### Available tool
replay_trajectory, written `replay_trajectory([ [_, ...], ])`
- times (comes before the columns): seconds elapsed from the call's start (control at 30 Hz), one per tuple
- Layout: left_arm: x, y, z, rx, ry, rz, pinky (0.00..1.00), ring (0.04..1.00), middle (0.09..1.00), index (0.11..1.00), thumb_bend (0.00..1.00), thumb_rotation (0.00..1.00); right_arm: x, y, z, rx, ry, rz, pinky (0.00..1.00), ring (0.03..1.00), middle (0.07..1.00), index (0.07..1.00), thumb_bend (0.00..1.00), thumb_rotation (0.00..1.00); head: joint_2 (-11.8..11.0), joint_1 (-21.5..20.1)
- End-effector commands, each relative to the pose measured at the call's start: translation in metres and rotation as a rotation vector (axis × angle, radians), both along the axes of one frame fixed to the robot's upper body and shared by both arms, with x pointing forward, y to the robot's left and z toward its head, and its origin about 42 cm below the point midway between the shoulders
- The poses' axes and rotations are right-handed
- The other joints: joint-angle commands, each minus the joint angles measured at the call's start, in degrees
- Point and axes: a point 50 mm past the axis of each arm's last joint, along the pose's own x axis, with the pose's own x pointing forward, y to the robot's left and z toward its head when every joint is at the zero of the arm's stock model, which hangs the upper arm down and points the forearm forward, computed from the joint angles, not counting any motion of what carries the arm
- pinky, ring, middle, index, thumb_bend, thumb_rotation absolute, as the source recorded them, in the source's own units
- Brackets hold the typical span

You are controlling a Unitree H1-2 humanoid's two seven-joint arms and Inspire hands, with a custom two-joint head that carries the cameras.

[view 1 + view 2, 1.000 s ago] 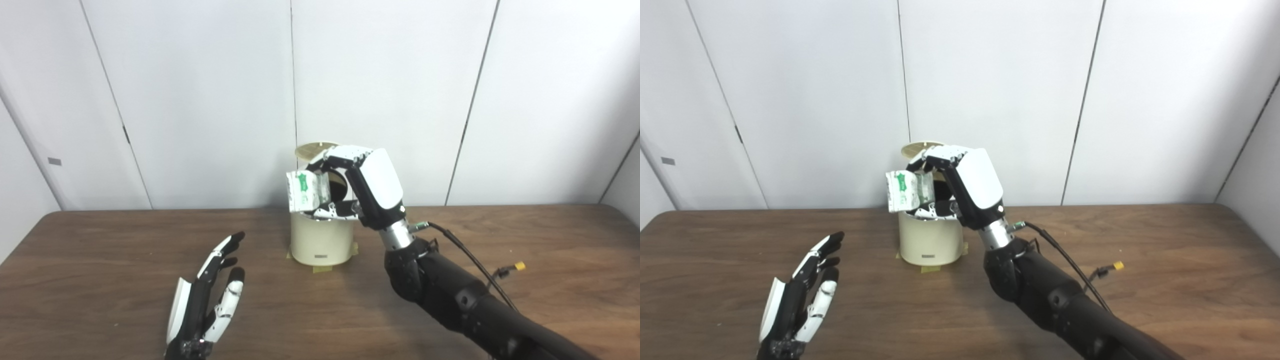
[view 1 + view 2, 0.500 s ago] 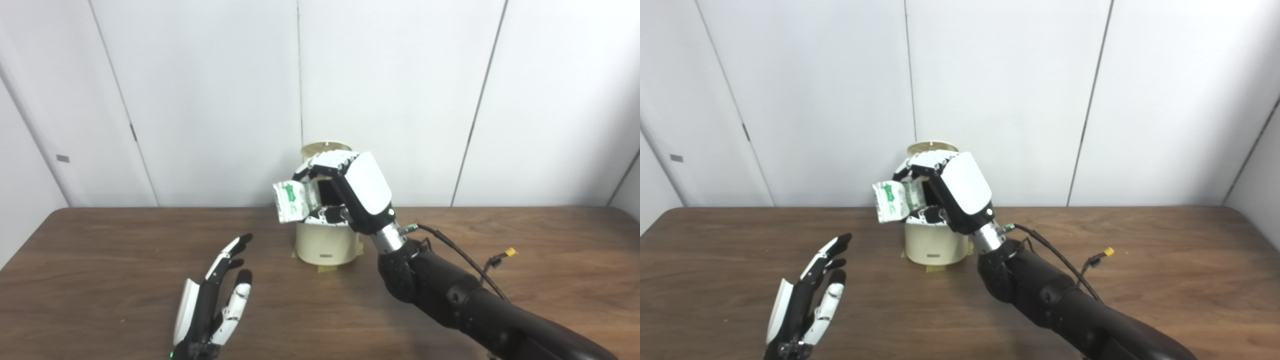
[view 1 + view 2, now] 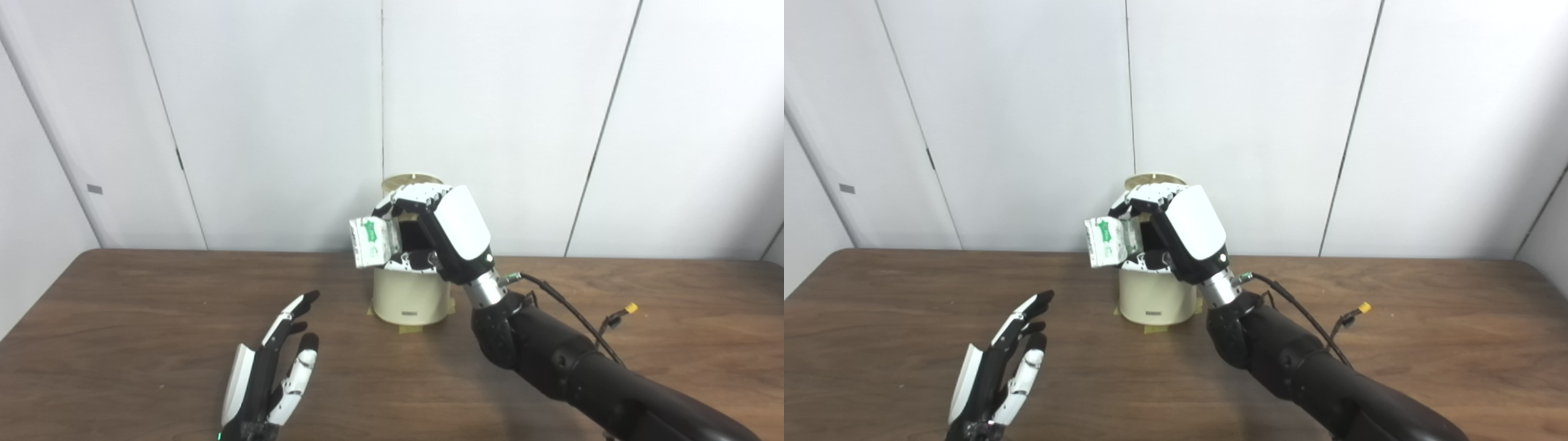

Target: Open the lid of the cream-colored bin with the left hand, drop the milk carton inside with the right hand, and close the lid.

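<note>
the cream-colored bin stands upright on the wooden table, toward the far edge near the white panelled wall, with strips of yellowish tape showing at its base. its lid is raised, standing up behind the opening so that the round underside faces forward above the hand. the right hand is positioned directly over the top of the bin, with the white back plate turned toward the cameras. its fingers curl over the top of the milk carton and the thumb presses from below, so the carton is pinched firmly between them. the carton, white with green print, sits above the left part of the rim and projects leftward past the bin wall; it is not inside the bin. whether the carton touches the rim cannot be determined. the dark right forearm enters from the lower right, with a black cable and a small yellow connector beside it. the left hand is well apart from the bin, low over the near left of the table, palm edge up, fingers extended and slightly spread, holding nothing. contact between the left hand and the table surface cannot be confirmed.
</note>
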Motion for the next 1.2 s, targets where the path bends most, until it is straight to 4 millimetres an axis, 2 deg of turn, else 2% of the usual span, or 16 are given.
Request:
replay_trajectory([
  [0.0, -0.012, -0.005, -0.018, -0.019, 0.055, 0.005, 0.8, 0.875, 0.889, 0.875, 0.33, 0.87, 0.015, -0.004, 0.032, 0.021, -0.061, -0.009, 0.38, 0.448, 0.518, 0.455, 0.52, 0.0, 0.1, -0.1],
  [0.53, -0.011, -0.005, -0.019, -0.023, 0.054, -0.002, 0.81, 0.881, 0.889, 0.877, 0.33, 0.87, 0.022, -0.023, 0.044, 0.058, -0.122, -0.054, 0.39, 0.448, 0.517, 0.454, 0.52, 0.0, 0.1, -0.5],
  [0.77, -0.011, -0.004, -0.019, -0.021, 0.054, -0.002, 0.8, 0.877, 0.89, 0.878, 0.34, 0.87, 0.023, -0.033, 0.042, 0.06, -0.096, -0.072, 0.4, 0.453, 0.514, 0.455, 0.52, 0.0, 0.2, -0.8],
  [1.17, -0.008, 0.0, -0.022, -0.01, 0.057, -0.005, 0.8, 0.88, 0.89, 0.876, 0.34, 0.88, 0.02, -0.039, 0.038, 0.085, -0.08, -0.083, 0.39, 0.455, 0.51, 0.46, 0.52, 0.0, 0.1, -1.3],
])
